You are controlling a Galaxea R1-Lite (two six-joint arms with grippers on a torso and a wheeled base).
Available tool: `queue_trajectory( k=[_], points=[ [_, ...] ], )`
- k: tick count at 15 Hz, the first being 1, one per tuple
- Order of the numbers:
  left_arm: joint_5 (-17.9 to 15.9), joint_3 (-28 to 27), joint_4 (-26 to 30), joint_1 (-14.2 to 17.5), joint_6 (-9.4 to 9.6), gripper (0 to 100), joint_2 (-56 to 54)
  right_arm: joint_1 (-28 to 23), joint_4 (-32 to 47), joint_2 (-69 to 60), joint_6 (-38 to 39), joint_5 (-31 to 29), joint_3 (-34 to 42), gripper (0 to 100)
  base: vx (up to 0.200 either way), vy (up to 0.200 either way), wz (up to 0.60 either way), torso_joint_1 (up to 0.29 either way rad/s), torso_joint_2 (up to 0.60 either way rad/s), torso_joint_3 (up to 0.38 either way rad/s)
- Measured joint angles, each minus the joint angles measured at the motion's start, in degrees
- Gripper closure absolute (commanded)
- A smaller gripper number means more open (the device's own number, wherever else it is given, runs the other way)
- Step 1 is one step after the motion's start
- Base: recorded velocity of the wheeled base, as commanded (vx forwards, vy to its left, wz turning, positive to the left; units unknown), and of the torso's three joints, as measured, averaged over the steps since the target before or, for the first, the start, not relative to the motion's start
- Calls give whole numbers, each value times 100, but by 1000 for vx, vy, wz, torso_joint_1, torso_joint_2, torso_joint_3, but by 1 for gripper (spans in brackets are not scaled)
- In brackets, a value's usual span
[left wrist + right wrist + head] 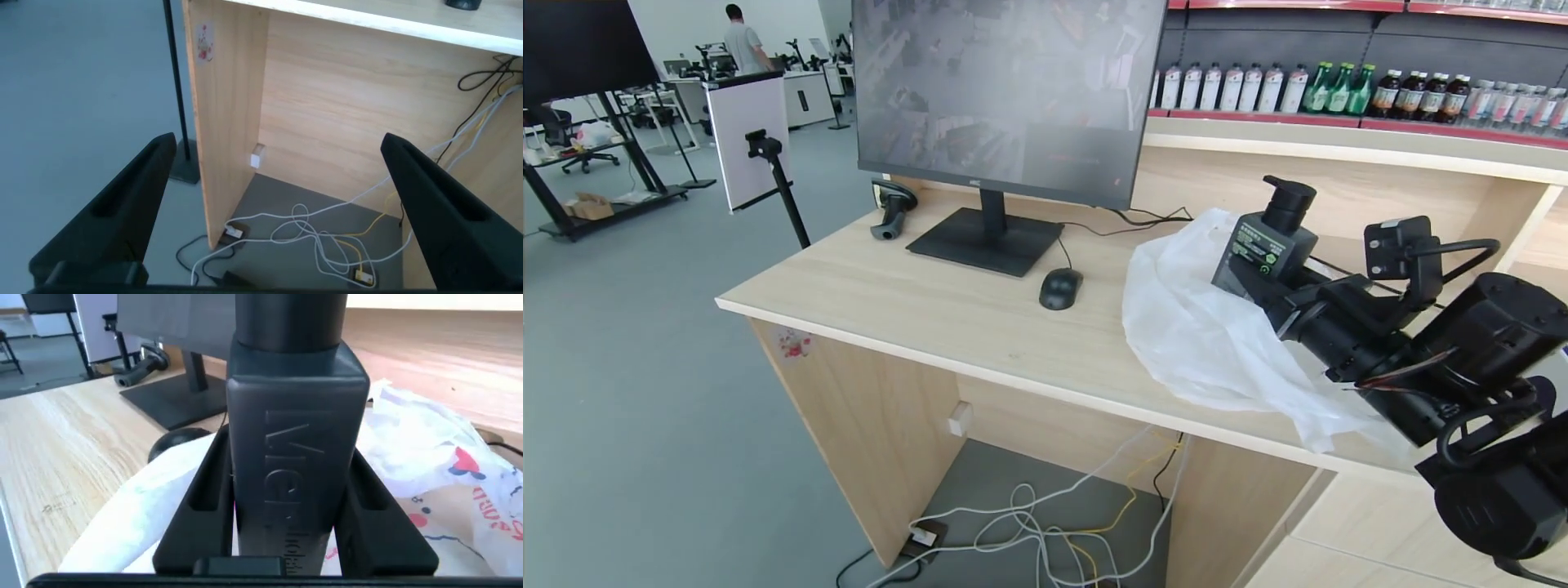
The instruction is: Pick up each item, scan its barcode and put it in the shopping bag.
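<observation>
On wooden counter (915, 302), monitor (1005, 90), mouse (1060, 288), shopping bag (1201, 335), right claw (292, 482) pinching dark bottle (1264, 245), left claw (278, 143) spread

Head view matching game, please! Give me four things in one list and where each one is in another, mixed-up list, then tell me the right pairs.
Things:
1. dark bottle
2. mouse
3. barcode scanner
4. shopping bag

Places:
A. crumpled on the right part of the desk
B. by the front right corner of the stand of the monitor
C. clamped in the right gripper
D. at the back of the desk, left of the monitor stand

Pairs: 1-C, 2-B, 3-D, 4-A
</observation>
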Motion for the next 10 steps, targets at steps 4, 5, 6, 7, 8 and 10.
queue_trajectory(
  k=[4,5,6,7,8,10],
  points=[
    [0,0,-1,0,-5,0,0,94,-6,144,176,-2,210,100,0,0,0,0,0,0],
    [0,0,-1,0,-5,0,0,59,2,157,272,-9,276,100,0,0,0,0,0,0],
    [-2,0,-1,0,-5,0,0,41,-4,163,321,-16,304,100,0,0,0,0,0,0],
    [2,0,-1,0,-5,0,0,46,-1,172,430,-9,332,100,0,0,0,0,0,0],
    [5,0,-1,0,-2,0,0,59,-1,179,525,-11,373,100,0,0,0,0,0,0],
    [0,0,-1,0,0,0,0,154,2,183,950,-9,518,100,0,0,0,0,0,0]
  ],
)
